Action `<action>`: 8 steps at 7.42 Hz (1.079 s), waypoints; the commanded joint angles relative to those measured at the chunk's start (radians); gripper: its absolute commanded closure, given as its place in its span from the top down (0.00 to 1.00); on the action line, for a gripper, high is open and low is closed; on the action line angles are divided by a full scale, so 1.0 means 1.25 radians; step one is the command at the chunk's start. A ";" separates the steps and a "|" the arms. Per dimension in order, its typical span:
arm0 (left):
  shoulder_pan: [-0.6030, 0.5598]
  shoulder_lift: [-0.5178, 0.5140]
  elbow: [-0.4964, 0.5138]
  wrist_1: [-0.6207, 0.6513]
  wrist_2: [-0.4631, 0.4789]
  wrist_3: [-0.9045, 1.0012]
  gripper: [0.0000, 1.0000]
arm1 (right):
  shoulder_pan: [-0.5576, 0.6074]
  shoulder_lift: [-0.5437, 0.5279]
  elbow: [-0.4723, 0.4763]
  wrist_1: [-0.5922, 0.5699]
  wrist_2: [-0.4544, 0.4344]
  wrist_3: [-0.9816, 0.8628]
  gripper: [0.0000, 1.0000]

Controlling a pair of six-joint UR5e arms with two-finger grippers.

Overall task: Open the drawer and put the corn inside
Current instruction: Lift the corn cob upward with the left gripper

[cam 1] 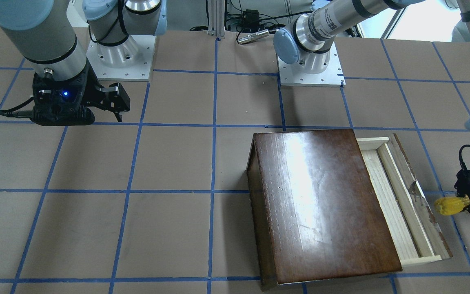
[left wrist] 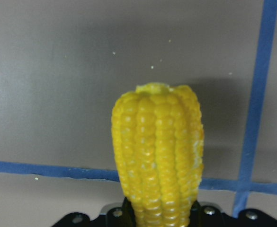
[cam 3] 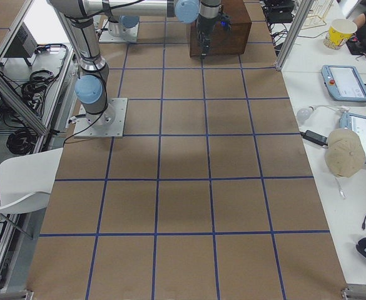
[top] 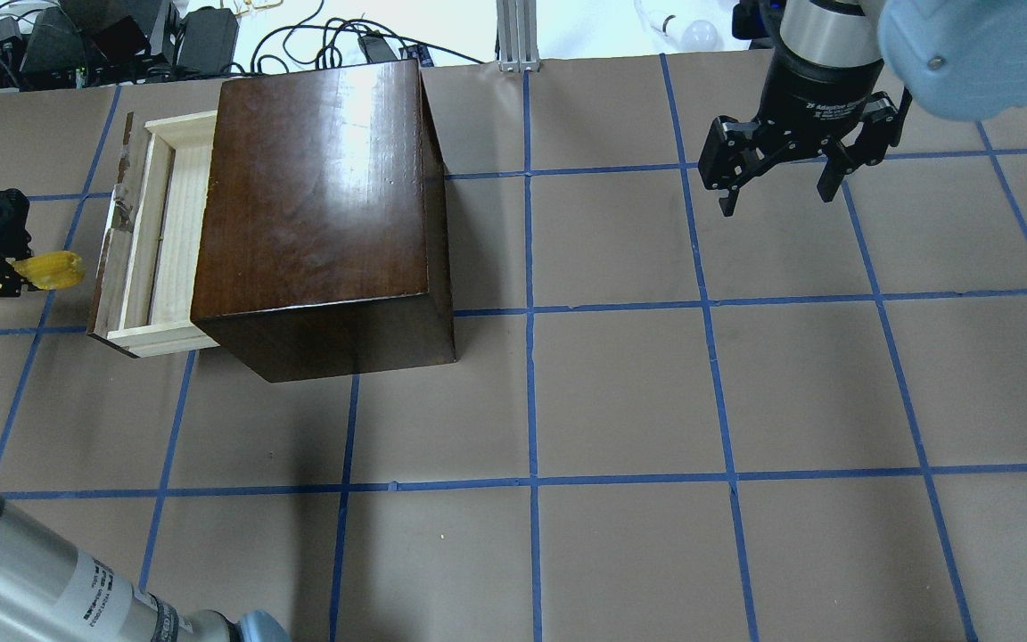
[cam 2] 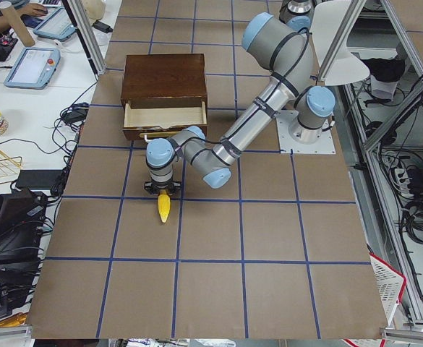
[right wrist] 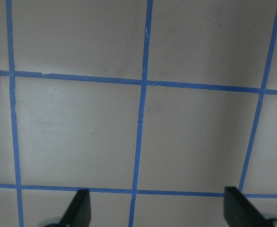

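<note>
The cabinet (top: 317, 196) stands on the far left part of the table (top: 620, 383), its glossy top catching the light; the drawer (top: 182, 234) is pulled out to the left, its pale wooden tray bare and its dark chipped front panel at the left end; the left gripper (top: 7, 267) hangs over bare table just left of that front panel, jaws clamped on the corn (top: 52, 270), gripping one end of the cob so that the other end points down at the table; in the left wrist view the corn (left wrist: 157, 156) fills the middle of the picture, with brown table and blue tape lines beyond it; the cob is outside the drawer, near its front panel and apart from it, not over the tray; the right gripper (top: 776, 201) hangs above the far right part of the table, well apart from the cabinet, its jaws spread wide with nothing between them; in the right wrist view its fingertips (right wrist: 79, 208) show at the bottom edge, far apart over the taped grid.
</note>
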 commanded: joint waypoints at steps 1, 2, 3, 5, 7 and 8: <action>-0.004 0.085 0.006 -0.091 -0.009 -0.069 0.00 | 0.000 0.000 0.000 0.001 0.000 0.000 1.00; -0.009 0.129 0.007 -0.129 -0.047 -0.154 0.00 | 0.000 0.000 0.000 0.001 0.000 0.000 1.00; -0.014 0.170 0.006 -0.161 -0.048 -0.270 0.00 | 0.000 0.000 0.000 0.001 0.000 0.000 1.00; -0.044 0.231 0.007 -0.190 -0.038 -0.481 0.00 | 0.000 0.000 0.000 0.001 0.000 0.000 1.00; -0.102 0.240 0.021 -0.196 -0.035 -0.757 0.00 | 0.000 0.000 0.000 0.001 0.000 0.000 1.00; -0.134 0.252 0.023 -0.235 -0.029 -0.891 0.00 | 0.001 0.000 0.000 0.001 0.000 0.000 1.00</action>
